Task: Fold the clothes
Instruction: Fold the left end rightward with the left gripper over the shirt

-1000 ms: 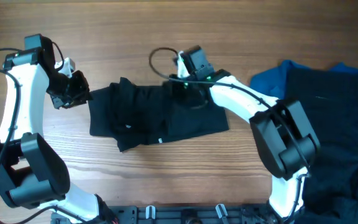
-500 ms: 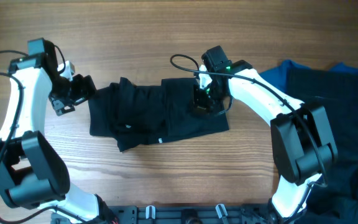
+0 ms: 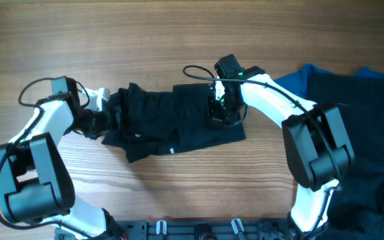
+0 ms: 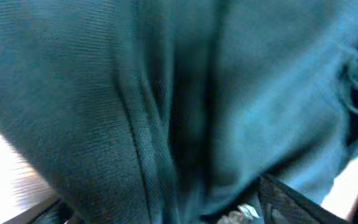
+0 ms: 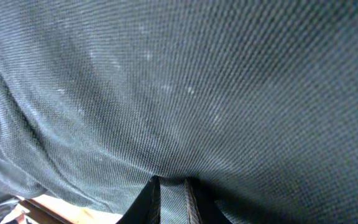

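One black shirt (image 3: 159, 127), right pincer (image 3: 219, 112) slightly open on it, left pincer (image 3: 109, 119) grip unclear

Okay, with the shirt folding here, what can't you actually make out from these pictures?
Left gripper: open or shut unclear; the left wrist view is blurred and filled by the black shirt, and overhead it blends into the fabric.
Right gripper: grip unclear; the right wrist view shows mostly fabric, and overhead it is dark on dark.
White hem print: too small overhead to read.
Dark garment pile: cut off by the overhead right edge.
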Action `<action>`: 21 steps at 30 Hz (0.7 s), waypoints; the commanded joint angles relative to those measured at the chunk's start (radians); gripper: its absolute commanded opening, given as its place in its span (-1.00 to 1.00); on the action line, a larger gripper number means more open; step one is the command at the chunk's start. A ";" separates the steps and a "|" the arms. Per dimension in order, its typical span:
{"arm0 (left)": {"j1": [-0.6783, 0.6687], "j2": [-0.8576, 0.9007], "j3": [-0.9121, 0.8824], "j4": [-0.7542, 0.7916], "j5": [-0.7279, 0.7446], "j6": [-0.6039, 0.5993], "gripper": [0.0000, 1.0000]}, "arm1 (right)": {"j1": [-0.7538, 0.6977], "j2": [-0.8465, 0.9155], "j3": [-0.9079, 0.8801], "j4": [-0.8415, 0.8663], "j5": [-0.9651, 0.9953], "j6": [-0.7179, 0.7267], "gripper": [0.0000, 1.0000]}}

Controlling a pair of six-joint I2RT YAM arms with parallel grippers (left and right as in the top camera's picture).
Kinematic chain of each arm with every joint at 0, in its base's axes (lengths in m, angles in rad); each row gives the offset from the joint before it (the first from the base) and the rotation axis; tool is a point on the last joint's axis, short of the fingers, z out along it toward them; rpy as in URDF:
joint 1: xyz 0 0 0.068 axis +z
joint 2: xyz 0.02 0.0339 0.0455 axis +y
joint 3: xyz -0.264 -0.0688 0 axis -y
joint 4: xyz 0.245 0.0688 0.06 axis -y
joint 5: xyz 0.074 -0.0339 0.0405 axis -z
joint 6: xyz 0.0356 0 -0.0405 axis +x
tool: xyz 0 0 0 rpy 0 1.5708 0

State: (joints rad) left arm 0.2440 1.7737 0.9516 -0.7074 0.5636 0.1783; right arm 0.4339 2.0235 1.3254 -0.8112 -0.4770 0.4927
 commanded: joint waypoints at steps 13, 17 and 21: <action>-0.120 0.040 -0.030 0.122 0.188 0.098 0.01 | 0.005 0.015 0.002 0.010 0.037 0.005 -0.71; -0.175 0.039 -0.030 0.120 0.106 0.060 -0.92 | 0.005 0.015 0.002 -0.002 0.036 0.005 -0.72; -0.127 0.005 -0.024 0.095 -0.044 -0.114 -0.92 | 0.004 0.015 0.002 -0.027 0.037 -0.014 -0.78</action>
State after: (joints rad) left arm 0.0776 1.8019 0.9302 -0.5900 0.6380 0.1909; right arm 0.4339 2.0254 1.3254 -0.8249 -0.4587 0.4923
